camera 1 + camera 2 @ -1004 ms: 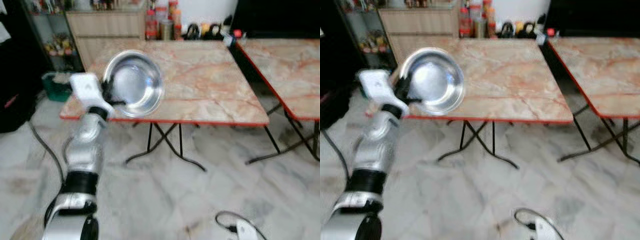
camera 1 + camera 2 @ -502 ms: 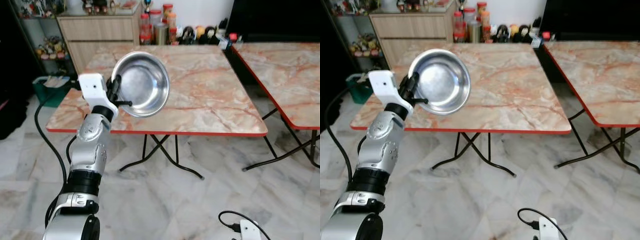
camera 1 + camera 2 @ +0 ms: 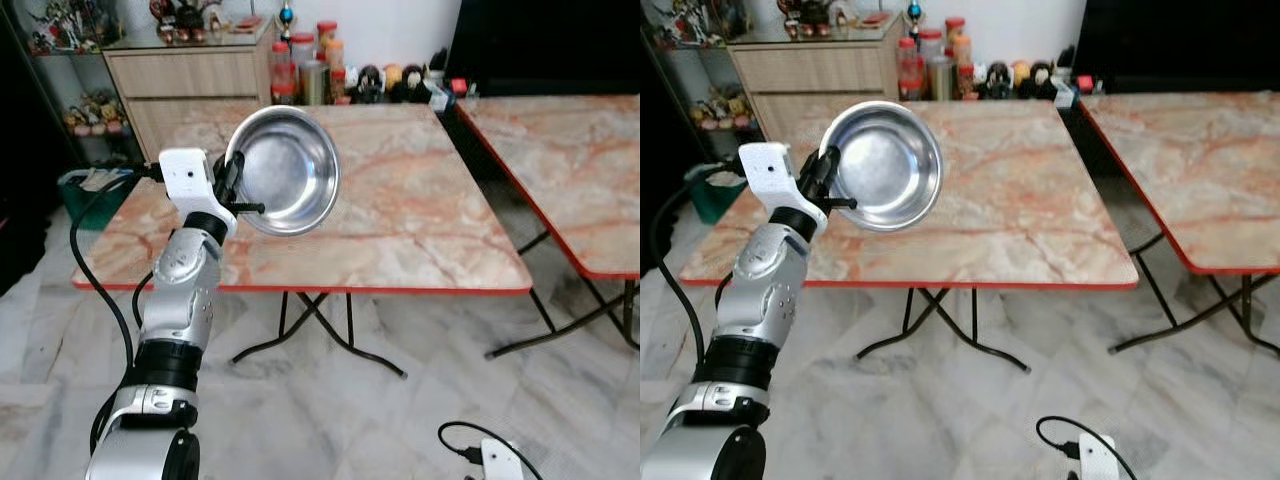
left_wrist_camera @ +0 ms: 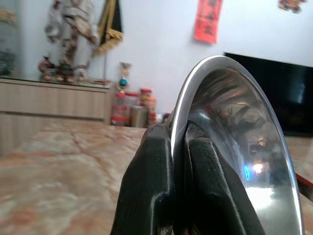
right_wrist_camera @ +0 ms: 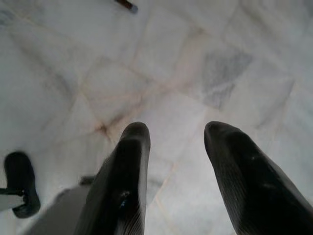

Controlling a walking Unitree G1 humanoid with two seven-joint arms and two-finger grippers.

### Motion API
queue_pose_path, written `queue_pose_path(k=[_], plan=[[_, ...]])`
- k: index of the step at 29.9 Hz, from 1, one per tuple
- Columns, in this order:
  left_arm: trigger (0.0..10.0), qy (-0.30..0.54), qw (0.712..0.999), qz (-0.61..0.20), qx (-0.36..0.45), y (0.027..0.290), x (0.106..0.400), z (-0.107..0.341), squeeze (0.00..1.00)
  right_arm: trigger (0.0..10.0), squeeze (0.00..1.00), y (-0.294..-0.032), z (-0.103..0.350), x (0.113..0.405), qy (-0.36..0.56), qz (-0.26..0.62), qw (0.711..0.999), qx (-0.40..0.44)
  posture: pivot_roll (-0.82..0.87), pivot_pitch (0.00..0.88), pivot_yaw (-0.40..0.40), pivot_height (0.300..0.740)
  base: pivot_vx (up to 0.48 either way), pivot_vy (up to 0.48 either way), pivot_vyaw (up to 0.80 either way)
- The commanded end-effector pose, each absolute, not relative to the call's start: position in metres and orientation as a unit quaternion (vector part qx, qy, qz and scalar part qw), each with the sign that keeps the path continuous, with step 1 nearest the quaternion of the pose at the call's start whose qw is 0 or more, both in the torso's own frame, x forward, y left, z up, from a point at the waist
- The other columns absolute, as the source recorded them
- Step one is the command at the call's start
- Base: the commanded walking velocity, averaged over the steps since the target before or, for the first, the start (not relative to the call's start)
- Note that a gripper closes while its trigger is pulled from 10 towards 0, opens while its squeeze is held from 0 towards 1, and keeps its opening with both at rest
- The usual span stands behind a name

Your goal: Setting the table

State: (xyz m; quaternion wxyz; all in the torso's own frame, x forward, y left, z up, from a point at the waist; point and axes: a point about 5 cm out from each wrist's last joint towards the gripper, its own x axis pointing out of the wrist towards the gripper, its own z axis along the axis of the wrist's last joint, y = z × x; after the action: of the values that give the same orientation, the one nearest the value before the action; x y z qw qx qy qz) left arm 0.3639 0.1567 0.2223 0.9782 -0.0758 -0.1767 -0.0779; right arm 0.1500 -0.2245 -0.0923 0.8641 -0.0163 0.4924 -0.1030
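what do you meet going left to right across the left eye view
silver left arm with its gripper → round shiny steel bowl gripped by its rim → marble-patterned red-edged folding table → second marble-patterned table

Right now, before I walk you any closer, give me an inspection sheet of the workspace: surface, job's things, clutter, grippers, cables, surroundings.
Surface: marble-patterned folding table with red edge, top bare up to its far edge.
Job's things: round shiny steel bowl, held tilted in the air, not on the table.
Clutter: jars and bottles at the table's far edge.
Grippers: left gripper shut on the bowl's rim; right gripper open, hanging above the floor.
Cables: black cable beside the left arm; another by the right wrist.
Surroundings: second marble table to the right, wooden cabinet behind, pale marble floor.
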Motion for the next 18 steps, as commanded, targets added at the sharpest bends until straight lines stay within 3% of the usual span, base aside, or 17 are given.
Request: queue_pose_path(k=[1, 18], plan=[[10.0, -0.185, 0.977, -0.072, -0.076, 0.1617, 0.3636, 0.2282, 0.0, 10.0, 0.0, -0.2174, -0.0921, 0.1542, 0.488, -0.095, 0.868, -0.011, 0.05, 0.0, -0.023, 0.74, 0.3, 0.0, 0.0], [10.0, -0.183, 0.977, -0.083, -0.075, 0.158, 0.3637, 0.2283, 0.0, 10.0, 0.0, -0.2165, -0.0928, 0.1527, 0.489, -0.093, 0.867, -0.011, 0.05, 0.0, -0.019, 0.74, 0.297, 0.0, 0.0]])
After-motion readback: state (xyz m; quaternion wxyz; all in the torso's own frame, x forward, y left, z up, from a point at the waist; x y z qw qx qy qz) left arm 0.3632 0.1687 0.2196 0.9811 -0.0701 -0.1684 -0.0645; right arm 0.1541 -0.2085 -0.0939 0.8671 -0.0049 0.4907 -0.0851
